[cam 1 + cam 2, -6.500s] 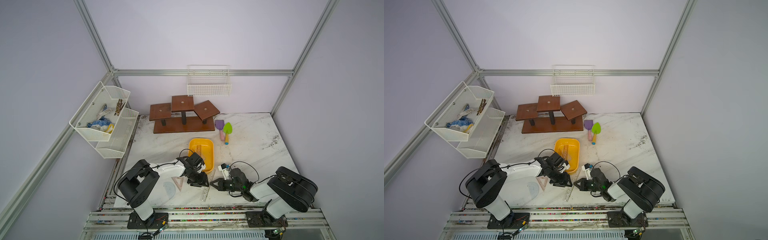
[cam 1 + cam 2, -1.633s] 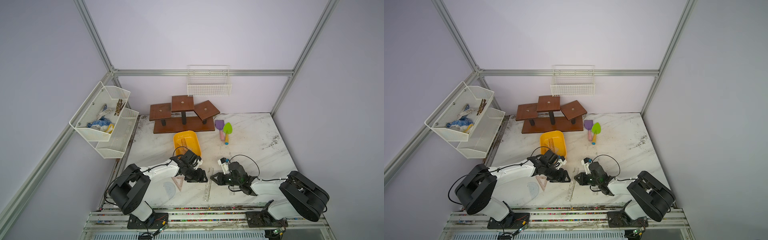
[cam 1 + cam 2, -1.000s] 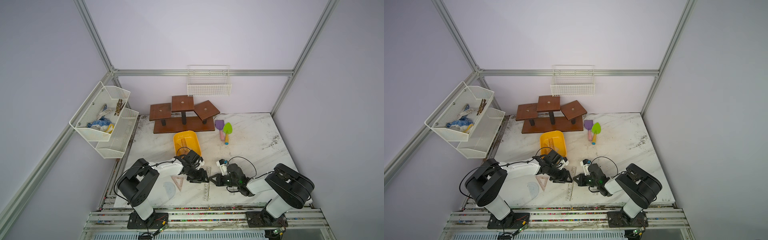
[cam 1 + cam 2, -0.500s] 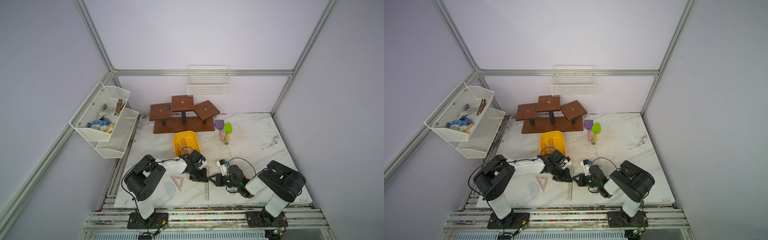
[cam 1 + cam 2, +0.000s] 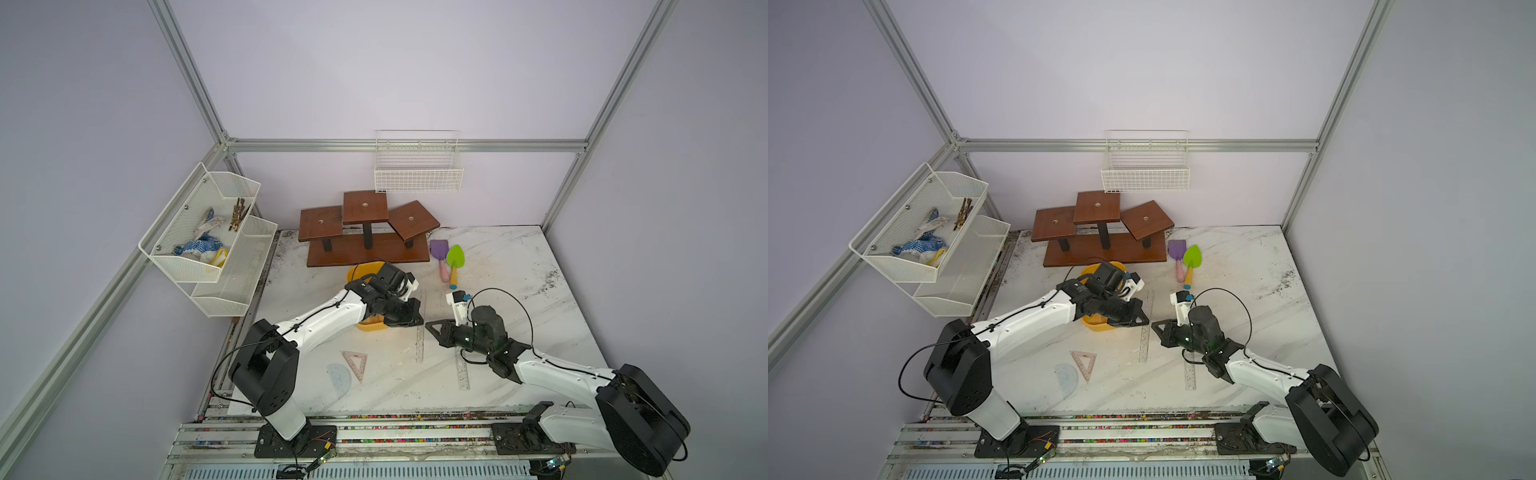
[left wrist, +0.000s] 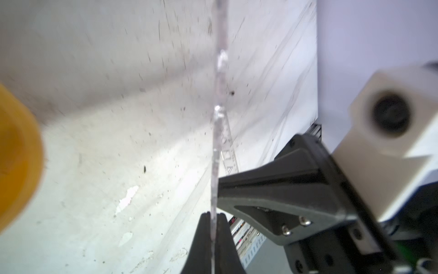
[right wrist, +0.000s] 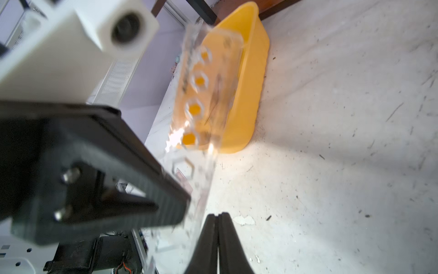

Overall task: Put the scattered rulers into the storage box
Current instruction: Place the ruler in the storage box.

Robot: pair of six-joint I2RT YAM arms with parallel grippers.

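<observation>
1 clear stencil ruler [image 6: 219, 95], which we are clamping in the left gripper [image 6: 213, 218] beside the yellow storage box [image 6: 14, 154]; right gripper [image 7: 218, 218] closed, empty

A robotics lab test cell: plain lilac walls [image 5: 395, 62] inside an aluminium frame [image 5: 197, 83], two arms [image 5: 316, 324] bolted to a slotted rail [image 5: 415, 434] along the near edge of a scuffed marble-look bench [image 5: 519, 266], mesh shelves [image 5: 232, 286] on the left, a wire basket [image 5: 417, 178] on the far wall.
</observation>
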